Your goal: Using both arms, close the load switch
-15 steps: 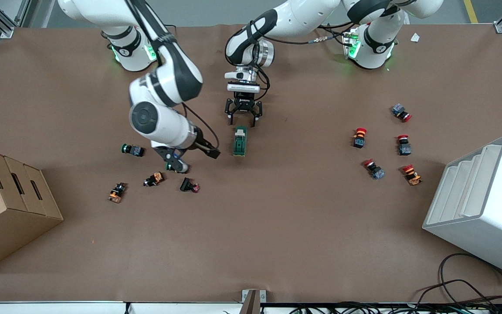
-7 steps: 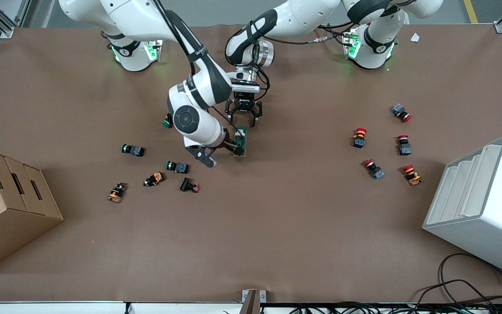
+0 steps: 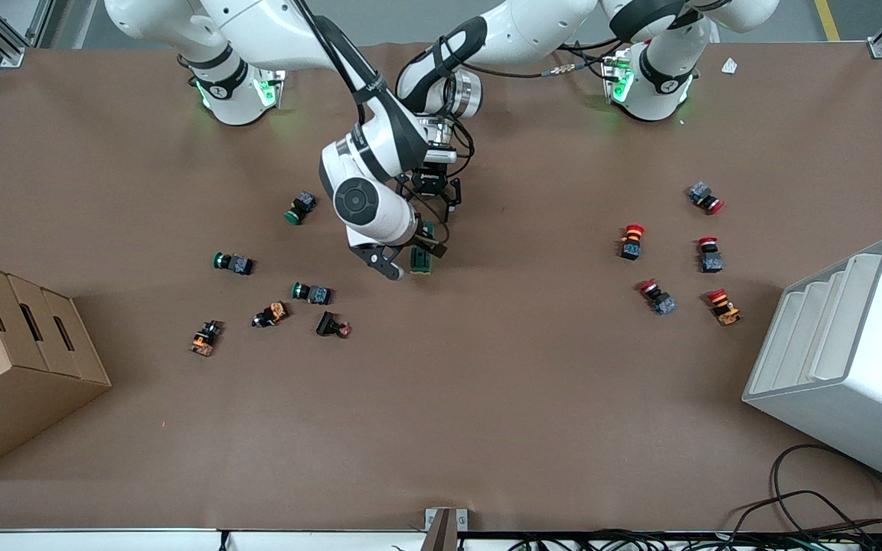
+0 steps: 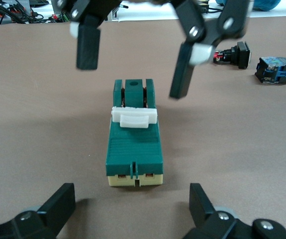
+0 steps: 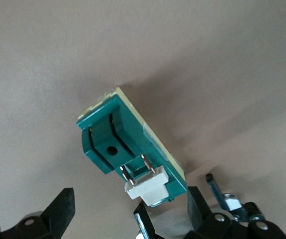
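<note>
Brown counter (image 3: 487,398) carries the load switch (image 3: 421,259), long axis toward the front camera, between the open right hand (image 3: 410,260) and open left hand (image 3: 429,200).

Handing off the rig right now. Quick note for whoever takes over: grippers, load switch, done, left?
Right gripper: open, fingers straddling the load switch at the end away from the left gripper, not touching it.
Left gripper: open, low over the table at the switch's cream-coloured end, fingers wide of it, no contact.
Load switch: flat on the brown table mid-table, white lever across its top.
Done: both grippers are positioned around the switch.
Left: grip the body, work the lever shut. Whether it is already closed cannot be told.
</note>
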Action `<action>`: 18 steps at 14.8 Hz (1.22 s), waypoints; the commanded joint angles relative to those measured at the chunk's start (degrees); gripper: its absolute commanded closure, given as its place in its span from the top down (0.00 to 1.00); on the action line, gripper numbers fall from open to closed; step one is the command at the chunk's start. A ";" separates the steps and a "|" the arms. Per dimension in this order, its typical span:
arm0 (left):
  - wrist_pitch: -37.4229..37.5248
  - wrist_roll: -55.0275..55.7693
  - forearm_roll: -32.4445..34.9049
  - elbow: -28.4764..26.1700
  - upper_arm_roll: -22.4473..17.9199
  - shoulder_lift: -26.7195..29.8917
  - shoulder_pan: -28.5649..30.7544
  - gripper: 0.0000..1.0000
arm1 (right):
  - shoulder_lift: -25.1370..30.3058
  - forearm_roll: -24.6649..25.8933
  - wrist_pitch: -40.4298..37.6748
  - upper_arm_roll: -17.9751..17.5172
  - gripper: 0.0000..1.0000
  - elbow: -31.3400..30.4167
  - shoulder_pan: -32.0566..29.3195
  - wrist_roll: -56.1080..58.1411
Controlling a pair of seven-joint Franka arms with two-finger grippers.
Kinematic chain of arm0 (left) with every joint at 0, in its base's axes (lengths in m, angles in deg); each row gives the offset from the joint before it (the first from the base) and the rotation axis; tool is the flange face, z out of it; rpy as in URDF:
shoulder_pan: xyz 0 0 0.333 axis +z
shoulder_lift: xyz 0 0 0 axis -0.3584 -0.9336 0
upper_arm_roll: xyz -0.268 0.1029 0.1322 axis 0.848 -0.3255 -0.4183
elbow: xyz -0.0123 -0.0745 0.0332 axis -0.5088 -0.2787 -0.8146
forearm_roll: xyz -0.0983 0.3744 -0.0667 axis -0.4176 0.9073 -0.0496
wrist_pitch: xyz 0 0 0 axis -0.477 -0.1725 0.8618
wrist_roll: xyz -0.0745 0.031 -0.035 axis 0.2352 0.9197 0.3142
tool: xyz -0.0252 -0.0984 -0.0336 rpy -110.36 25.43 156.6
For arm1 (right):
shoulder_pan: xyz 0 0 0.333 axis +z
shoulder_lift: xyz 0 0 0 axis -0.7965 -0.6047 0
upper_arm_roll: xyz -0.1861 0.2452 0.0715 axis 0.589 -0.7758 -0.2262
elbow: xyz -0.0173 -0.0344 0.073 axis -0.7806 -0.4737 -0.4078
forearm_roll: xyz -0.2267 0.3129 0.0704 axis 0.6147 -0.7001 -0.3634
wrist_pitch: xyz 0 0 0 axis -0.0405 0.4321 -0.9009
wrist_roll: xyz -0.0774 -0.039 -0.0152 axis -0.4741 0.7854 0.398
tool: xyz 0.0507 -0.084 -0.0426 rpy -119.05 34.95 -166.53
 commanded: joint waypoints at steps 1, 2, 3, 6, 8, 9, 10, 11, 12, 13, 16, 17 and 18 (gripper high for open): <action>0.44 0.68 1.34 0.98 -0.99 -1.99 -0.37 1.00 | -1.54 -2.50 2.53 0.67 1.00 -0.17 2.46 -0.30; 0.44 0.68 1.34 0.98 -0.99 -1.99 -0.37 1.00 | -1.72 -2.94 2.63 0.67 1.00 -0.17 2.90 -0.30; 0.44 0.68 1.34 0.98 -0.82 -1.99 -0.37 1.00 | -1.98 -3.03 2.98 0.67 1.00 -0.17 3.16 -0.39; 0.44 0.68 1.34 0.89 -0.99 -2.08 -0.37 1.00 | -2.86 -3.64 3.68 0.67 1.00 0.00 3.34 -0.39; 0.44 0.76 1.34 0.98 -0.99 -2.08 -0.37 1.00 | -2.86 -4.26 3.94 0.67 1.00 0.18 3.25 -0.39; 0.44 0.76 1.26 0.89 -0.99 -2.08 -0.37 1.00 | -2.86 -4.35 4.55 0.67 1.00 0.27 3.17 -0.39; 0.44 0.76 1.34 0.89 -0.99 -2.08 -0.37 1.00 | -2.86 -4.35 5.17 0.67 1.00 0.35 2.90 -0.39; 0.44 0.76 1.26 0.80 -0.82 -2.08 -0.37 1.00 | -2.86 -4.35 5.18 0.67 1.00 0.35 2.55 -0.39; 0.44 0.76 1.26 0.80 -0.99 -2.08 -0.28 1.00 | -2.86 -4.35 5.18 0.67 1.00 0.53 2.03 -0.65; 0.44 0.85 1.17 0.89 -0.82 -2.08 -0.28 1.00 | -2.78 -4.35 5.18 0.76 1.00 0.88 1.93 -1.00; 0.52 1.03 1.08 0.54 -0.99 -2.17 -0.19 1.00 | -2.69 -4.35 5.35 0.85 1.00 1.14 1.85 -1.18; 0.53 1.03 0.99 0.71 -0.99 -2.08 -0.11 1.00 | -2.69 -4.35 5.35 0.94 1.00 1.58 1.85 -1.18; 0.53 0.94 0.99 0.98 -0.99 -2.08 -0.11 1.00 | -2.69 -4.35 5.44 0.94 1.00 1.85 1.67 -1.18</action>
